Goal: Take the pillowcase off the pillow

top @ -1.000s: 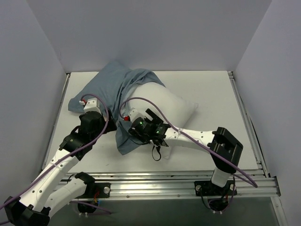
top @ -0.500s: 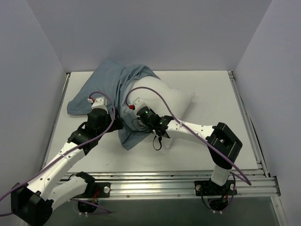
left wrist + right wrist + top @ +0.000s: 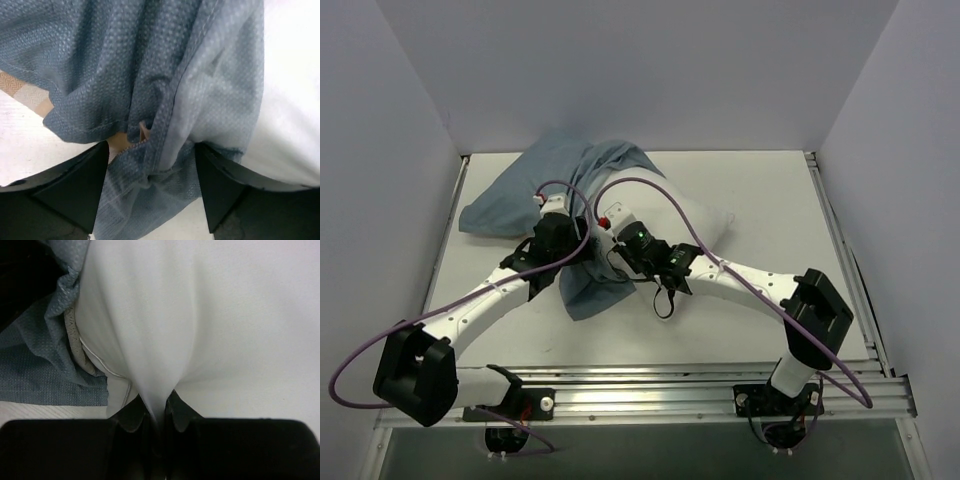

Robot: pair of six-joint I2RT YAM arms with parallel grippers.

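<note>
1. the pillow lay mid-table toward the far edge; the pillowcase sat bunched over its left end, spilling toward the far left corner of the table
2. right gripper: jaws pressed together, pinching a fold of the white pillow; blue hem just to the left of it
3. left gripper: jaws spread wide, a rumpled pillowcase seam lying between the fingers; a bit of beige lining peeked out of the fold

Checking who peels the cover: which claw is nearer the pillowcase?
Left. The left claw straddles a bunched fold of the pillowcase, jaws apart. The right claw is shut on the white pillow, beside the cover's edge.
</note>
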